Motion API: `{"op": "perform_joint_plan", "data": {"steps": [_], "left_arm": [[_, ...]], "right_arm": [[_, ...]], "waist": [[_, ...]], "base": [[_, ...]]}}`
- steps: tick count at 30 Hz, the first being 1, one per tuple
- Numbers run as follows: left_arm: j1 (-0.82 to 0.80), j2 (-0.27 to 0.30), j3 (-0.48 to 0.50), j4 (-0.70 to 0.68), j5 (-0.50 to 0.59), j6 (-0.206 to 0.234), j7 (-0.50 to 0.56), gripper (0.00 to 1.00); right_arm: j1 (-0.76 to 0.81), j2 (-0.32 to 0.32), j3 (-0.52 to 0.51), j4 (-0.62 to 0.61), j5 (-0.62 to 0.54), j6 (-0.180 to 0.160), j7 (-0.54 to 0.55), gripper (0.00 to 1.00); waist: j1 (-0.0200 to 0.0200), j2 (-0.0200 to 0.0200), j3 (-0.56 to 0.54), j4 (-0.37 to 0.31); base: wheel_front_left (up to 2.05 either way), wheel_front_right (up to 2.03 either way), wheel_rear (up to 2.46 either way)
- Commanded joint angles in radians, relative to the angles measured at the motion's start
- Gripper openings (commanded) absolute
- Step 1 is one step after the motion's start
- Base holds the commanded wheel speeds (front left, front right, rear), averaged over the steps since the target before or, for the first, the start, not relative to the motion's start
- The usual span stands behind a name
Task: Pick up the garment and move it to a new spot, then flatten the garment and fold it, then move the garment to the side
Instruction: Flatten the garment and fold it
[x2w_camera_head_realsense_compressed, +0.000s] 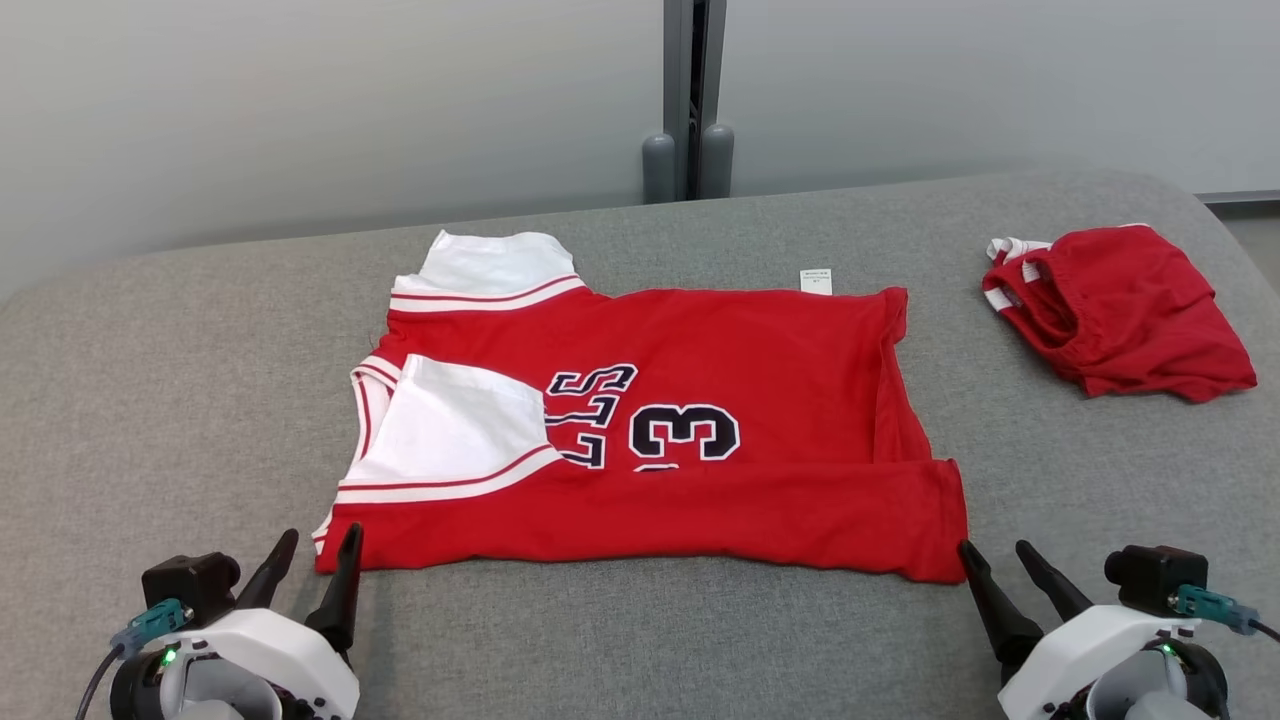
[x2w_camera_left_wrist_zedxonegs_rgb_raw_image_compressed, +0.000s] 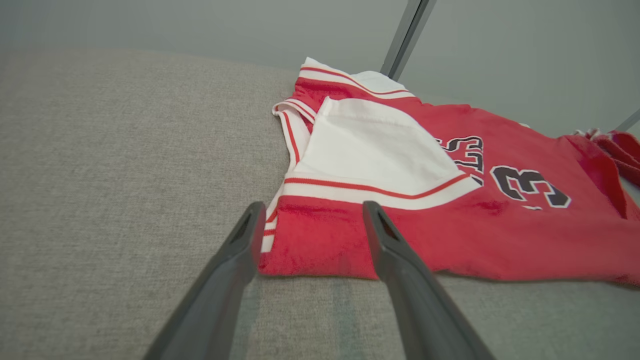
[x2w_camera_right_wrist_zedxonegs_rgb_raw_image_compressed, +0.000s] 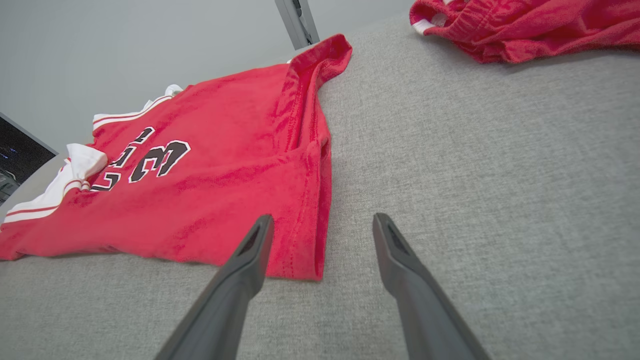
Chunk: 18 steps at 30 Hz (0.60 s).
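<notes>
Grey woven upholstery (x2w_camera_head_realsense_compressed: 150, 400) covers a broad padded surface set against a pale wall (x2w_camera_head_realsense_compressed: 300, 100), where a dark upright post (x2w_camera_head_realsense_compressed: 688, 100) rises behind the far edge. A red basketball jersey (x2w_camera_head_realsense_compressed: 760, 360) lies flat at the centre of the surface, neck to the robot's left, with its near strip folded up over the front. That fold covers nearly all of a second digit beside the black number 3 (x2w_camera_head_realsense_compressed: 686, 432), and a white sleeve panel (x2w_camera_head_realsense_compressed: 450, 425) hides part of the black lettering beside it, so the word cannot be read. A small white label (x2w_camera_head_realsense_compressed: 816, 281) pokes out past the jersey's far edge, its print too fine to make out. A second red garment (x2w_camera_head_realsense_compressed: 1130, 310) with white trim sits crumpled well apart at the far right. The left gripper (x2w_camera_head_realsense_compressed: 321, 532) stands with its two dark fingers spread wide at the jersey's near left corner, holding nothing. The right gripper (x2w_camera_head_realsense_compressed: 993, 545) is likewise spread wide and empty at the near right corner, one finger in line with the hem and the other over bare upholstery. Whether any fingertip touches the cloth cannot be told. Both gripper bodies are cut off by the head view's bottom edge.
</notes>
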Motion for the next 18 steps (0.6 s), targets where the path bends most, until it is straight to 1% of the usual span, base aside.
{"op": "perform_joint_plan", "data": {"steps": [1, 5, 13, 14, 15, 16, 18], "left_arm": [[-0.001, 0.007, 0.001, 0.009, 0.009, -0.001, -0.004, 1.00], [-0.019, 0.012, -0.001, 0.034, 0.024, 0.005, -0.004, 1.00], [-0.081, -0.006, -0.017, 0.114, 0.032, 0.001, -0.001, 1.00], [-0.089, -0.010, -0.020, 0.126, 0.029, 0.000, -0.002, 1.00], [-0.095, -0.015, -0.026, 0.136, 0.027, -0.001, 0.001, 0.85], [-0.099, -0.021, -0.032, 0.146, 0.024, -0.002, 0.004, 0.00], [-0.107, -0.028, -0.042, 0.161, 0.017, -0.003, 0.004, 0.00]], "right_arm": [[0.000, 0.005, -0.005, 0.009, -0.014, 0.000, -0.007, 1.00], [-0.021, 0.022, -0.007, 0.030, -0.039, 0.000, -0.008, 1.00], [-0.066, 0.068, -0.012, 0.095, -0.070, 0.000, -0.008, 1.00], [-0.069, 0.075, -0.011, 0.099, -0.070, 0.000, -0.008, 0.76], [-0.074, 0.081, -0.007, 0.103, -0.070, 0.000, -0.008, 0.49], [-0.077, 0.086, -0.003, 0.106, -0.071, 0.000, -0.008, 0.00], [-0.079, 0.096, 0.004, 0.113, -0.070, 0.000, -0.008, 0.00]], "waist": [[0.0000, 0.0000, 0.011, -0.002], [0.0000, 0.0000, 0.027, -0.006], [0.0000, 0.0000, 0.069, -0.006], [0.0000, 0.0000, 0.071, -0.005], [0.0000, 0.0000, 0.073, -0.003], [0.0000, 0.0000, 0.074, -0.002], [0.0000, 0.0000, 0.072, 0.001]], "base": [[0.00, 0.00, 0.00], [0.00, 0.00, 0.00], [0.00, 0.00, 0.00], [0.00, 0.00, 0.00], [0.00, 0.00, 0.00], [0.00, 0.00, 0.00], [0.00, 0.00, 0.00]]}}
